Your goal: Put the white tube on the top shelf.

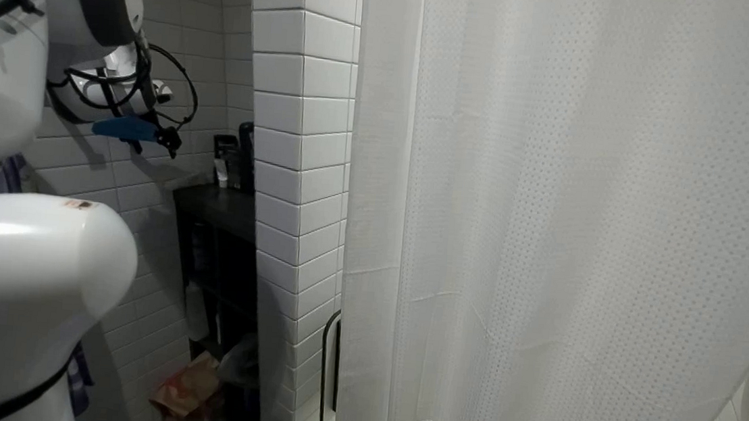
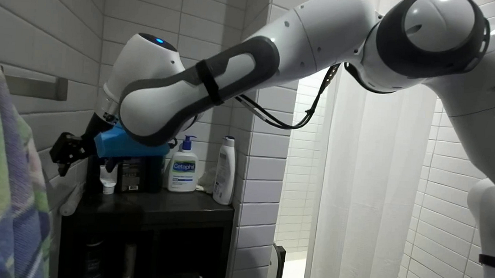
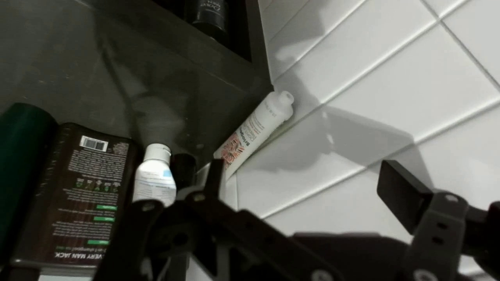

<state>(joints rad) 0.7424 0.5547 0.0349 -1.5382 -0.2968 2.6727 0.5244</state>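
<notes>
At the far left of an exterior view hangs one towel [image 2: 12,173] in green, purple and blue. To its right is one black gripper [image 3: 304,177]; in the wrist view its two fingers [image 3: 216,177] stand wide apart, released, with white tile showing between them. Lower down, one white tube [image 3: 256,130] lies aslant along the left edge of the top shelf [image 2: 167,204], beside the tiled wall; whether it rests on the board or in the gap cannot be told. The tube is slim, with a rounded shoulder, a short round tip, dark lettering reading "Briogeo" and an orange-red pattern toward its other end, partly hidden by a finger.

Further right, the shelf bears one small white container [image 2: 108,178] standing on its cap, one dark brown bottle [image 2: 132,173], one dark green bottle [image 3: 23,144], one white Cetaphil pump bottle [image 2: 183,169] with a blue pump, and one tall white bottle [image 2: 224,171]. Beyond a tiled pillar [image 2: 265,169] hangs one white shower curtain [image 2: 368,183]. One white robot arm [image 2: 312,40] reaches in from the right.
</notes>
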